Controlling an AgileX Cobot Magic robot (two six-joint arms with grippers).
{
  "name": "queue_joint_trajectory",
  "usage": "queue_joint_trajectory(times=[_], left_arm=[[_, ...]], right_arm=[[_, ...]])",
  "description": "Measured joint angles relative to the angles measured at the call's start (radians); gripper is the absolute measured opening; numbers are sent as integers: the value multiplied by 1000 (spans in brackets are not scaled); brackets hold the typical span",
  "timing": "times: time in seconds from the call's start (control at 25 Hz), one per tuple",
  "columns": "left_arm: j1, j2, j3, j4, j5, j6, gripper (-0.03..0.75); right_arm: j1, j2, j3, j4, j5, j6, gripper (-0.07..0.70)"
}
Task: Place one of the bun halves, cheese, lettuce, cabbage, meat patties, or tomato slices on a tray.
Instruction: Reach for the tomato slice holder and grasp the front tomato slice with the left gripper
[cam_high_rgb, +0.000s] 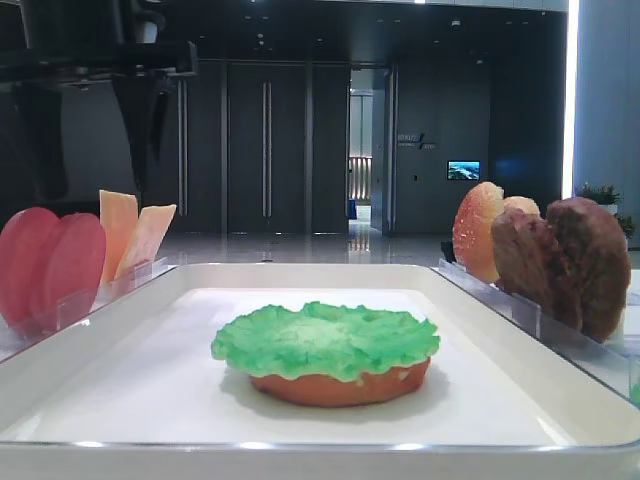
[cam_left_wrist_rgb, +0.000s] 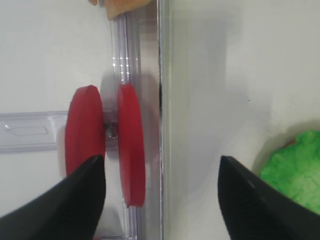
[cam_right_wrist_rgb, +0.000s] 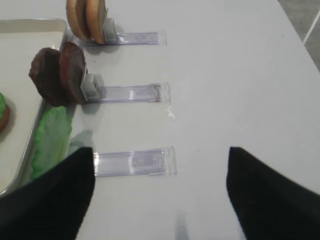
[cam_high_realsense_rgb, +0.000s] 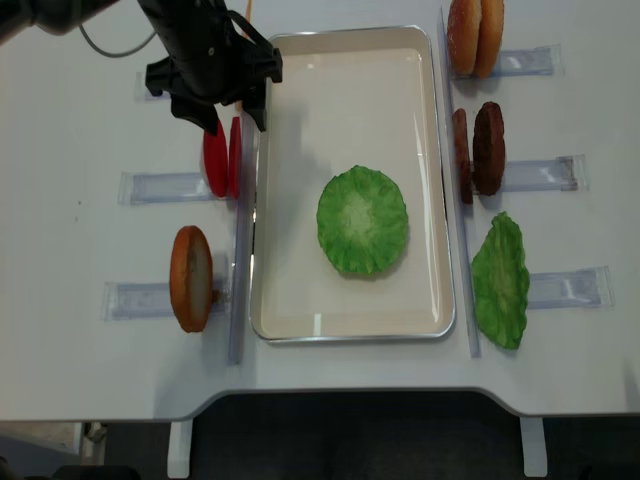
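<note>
In the high exterior view, the white tray (cam_high_rgb: 130, 330) filled the foreground with a bun half (cam_high_rgb: 340, 385) at its centre, topped by a ruffled lettuce leaf (cam_high_rgb: 325, 338). At the left edge stood the tomato slices (cam_high_rgb: 50, 262) and, behind them, the cheese (cam_high_rgb: 132, 232); at the right edge stood more bun halves (cam_high_rgb: 480, 230) and the meat patties (cam_high_rgb: 565, 262).

In the right wrist view, the right gripper (cam_right_wrist_rgb: 160, 192) showed as two dark fingers (cam_right_wrist_rgb: 50, 200) spread wide at the bottom of the frame, holding nothing, above a clear rack (cam_right_wrist_rgb: 135, 162). A loose lettuce leaf (cam_right_wrist_rgb: 50, 140) lay at lower left, against the tray's rim.

In the left wrist view, the left gripper (cam_left_wrist_rgb: 160, 197) had its jaws wide apart and empty at the bottom, one finger just below the two upright tomato slices in their rack (cam_left_wrist_rgb: 30, 132).

In the overhead view, the left gripper (cam_high_realsense_rgb: 230, 115) hung at upper left over the tomato slices, beside the tray's left rim. The right gripper was out of frame.
</note>
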Motion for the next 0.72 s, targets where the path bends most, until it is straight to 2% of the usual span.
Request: queue_joint_trajectory(times=[0.72], left_arm=[[0, 0, 0, -2, -14, 5, 535]], right_arm=[[0, 0, 0, 0, 0, 0, 521]])
